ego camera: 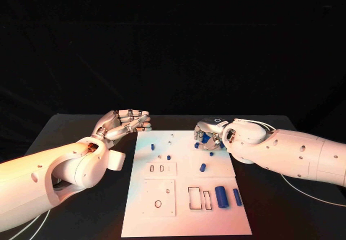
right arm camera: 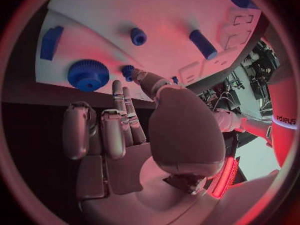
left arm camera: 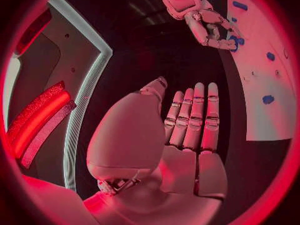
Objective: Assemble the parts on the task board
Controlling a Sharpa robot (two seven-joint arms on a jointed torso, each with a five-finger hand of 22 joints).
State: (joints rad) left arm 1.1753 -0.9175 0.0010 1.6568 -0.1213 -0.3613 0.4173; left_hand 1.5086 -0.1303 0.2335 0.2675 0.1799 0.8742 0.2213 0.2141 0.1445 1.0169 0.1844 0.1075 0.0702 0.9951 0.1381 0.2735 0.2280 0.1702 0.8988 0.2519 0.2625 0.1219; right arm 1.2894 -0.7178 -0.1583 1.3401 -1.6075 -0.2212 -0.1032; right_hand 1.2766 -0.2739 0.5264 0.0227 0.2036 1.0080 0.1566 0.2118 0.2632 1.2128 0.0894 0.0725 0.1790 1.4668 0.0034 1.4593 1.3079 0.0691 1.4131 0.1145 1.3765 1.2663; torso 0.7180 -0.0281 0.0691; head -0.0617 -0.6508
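The white task board [ego camera: 184, 210] lies in the middle of the table. My right hand [ego camera: 210, 134] hovers over its far right corner; thumb and fingertips pinch a small blue gear [right arm camera: 127, 71] at the board, also visible as the gear [left arm camera: 235, 39] in the left wrist view. A blue gear [right arm camera: 88, 75] and a blue block [right arm camera: 51, 41] lie beside those fingers. My left hand [ego camera: 126, 122] is off the board's far left corner, fingers straight [left arm camera: 195, 115] and holding nothing. More blue parts on the board: a short cylinder [ego camera: 202, 167], a thick cylinder [ego camera: 222, 196], a thin rod [ego camera: 237, 196].
Two small blue pegs [ego camera: 152, 147] [ego camera: 169, 157] stand in the board's left half. Rectangular cut-outs [ego camera: 200, 197] and a raised square plate [ego camera: 159, 197] sit in the near half. Black table [ego camera: 79, 130] lies around the board. A white cable [ego camera: 310, 192] runs under my right arm.
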